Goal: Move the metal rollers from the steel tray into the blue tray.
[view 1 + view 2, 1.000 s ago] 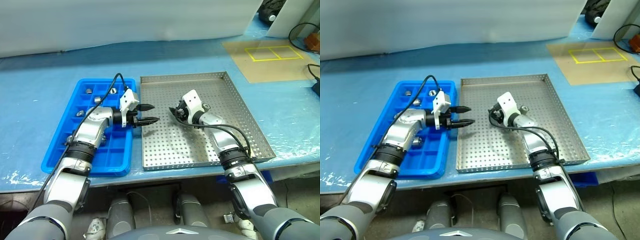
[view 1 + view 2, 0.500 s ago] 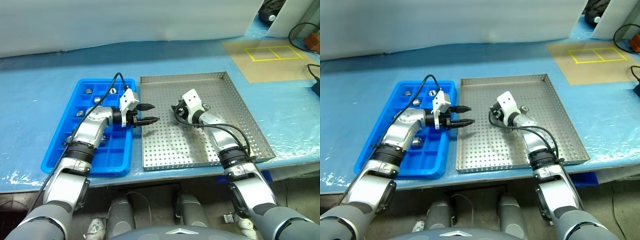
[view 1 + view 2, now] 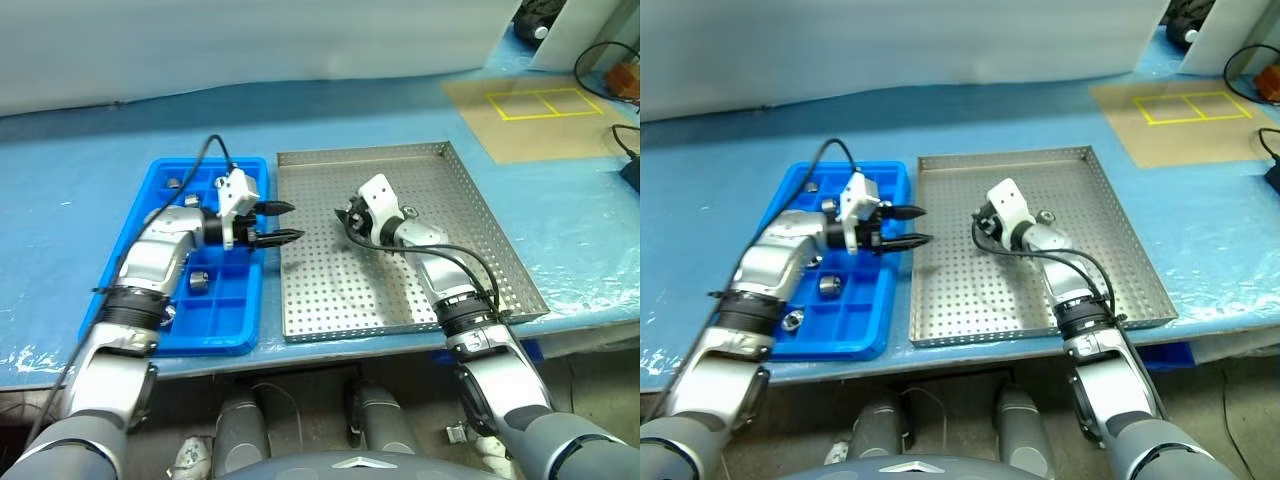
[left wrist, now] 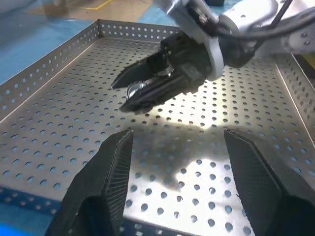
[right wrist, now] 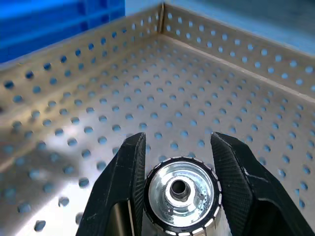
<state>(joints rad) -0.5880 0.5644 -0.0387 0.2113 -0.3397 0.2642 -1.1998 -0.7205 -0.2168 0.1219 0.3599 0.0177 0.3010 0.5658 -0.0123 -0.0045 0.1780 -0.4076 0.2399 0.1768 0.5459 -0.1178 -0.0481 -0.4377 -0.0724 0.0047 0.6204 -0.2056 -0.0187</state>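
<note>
Head view: several metal rollers (image 3: pixel 198 281) already in blue tray (image 3: pixel 245 335); one still in steel tray (image 3: pixel 500 262). Left wrist view: left gripper (image 4: pixel 174 169) spread, empty. Right wrist view: right gripper (image 5: pixel 179 169) pinching a roller (image 5: pixel 181 195), not yet dropped in.

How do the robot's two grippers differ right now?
The right gripper is shut on a metal roller above the steel tray; the left gripper is open and empty, at the blue tray's edge. Both have two black fingers.
</note>
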